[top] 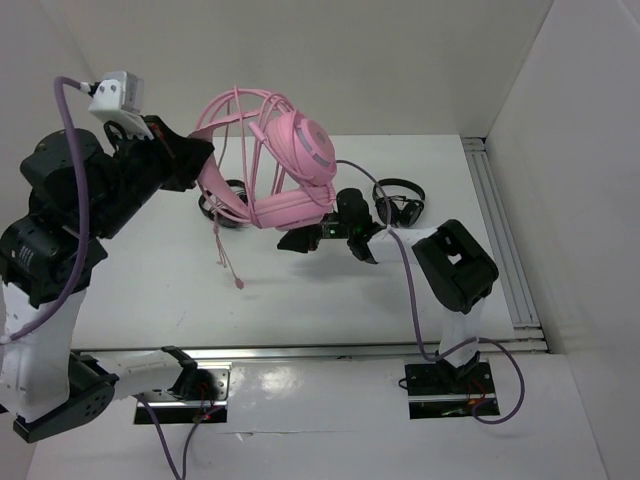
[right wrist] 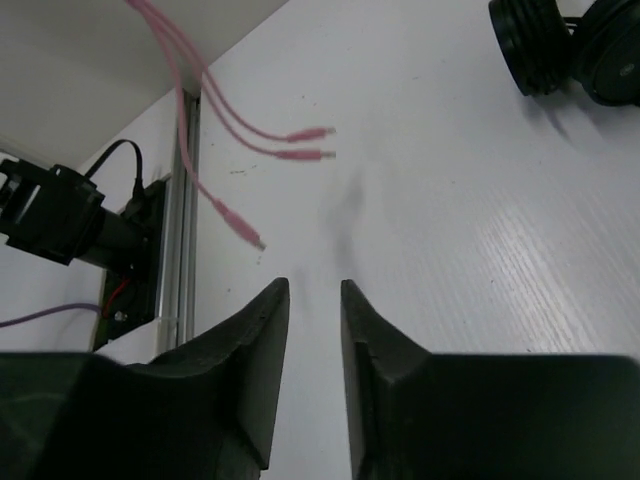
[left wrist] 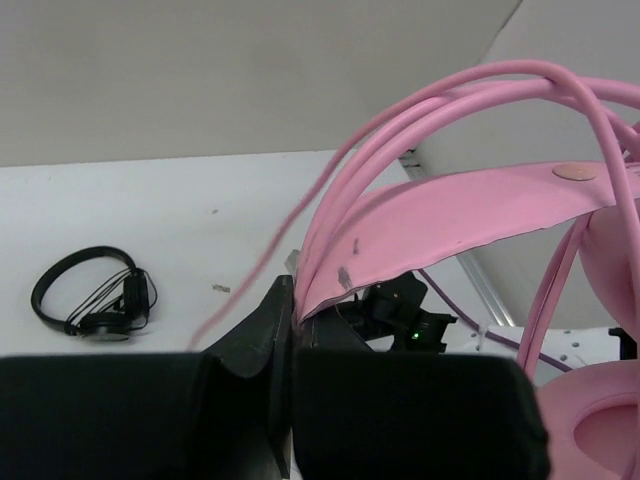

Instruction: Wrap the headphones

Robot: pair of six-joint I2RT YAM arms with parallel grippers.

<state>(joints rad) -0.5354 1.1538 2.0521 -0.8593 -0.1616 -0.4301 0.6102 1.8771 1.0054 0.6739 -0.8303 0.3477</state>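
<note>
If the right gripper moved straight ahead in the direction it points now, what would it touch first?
Most likely the bare white table: the right gripper points low across it. A dangling pink cable end hangs just beside that line; depth is unclear, so it might brush it.

Bright, even light; the close-up headphones (left wrist: 470, 215) look slightly soft.

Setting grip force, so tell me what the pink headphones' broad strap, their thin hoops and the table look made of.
On the headphones, the broad strap: probably soft matte leatherette or rubbery plastic; thin, smooth, bending, dark cut edge. The thin hoops: pink-coated wire or stiff plastic; slim, slightly glossy, holding an arc. The table: likely matte white corrugated plastic; fine parallel ribs show.
</note>
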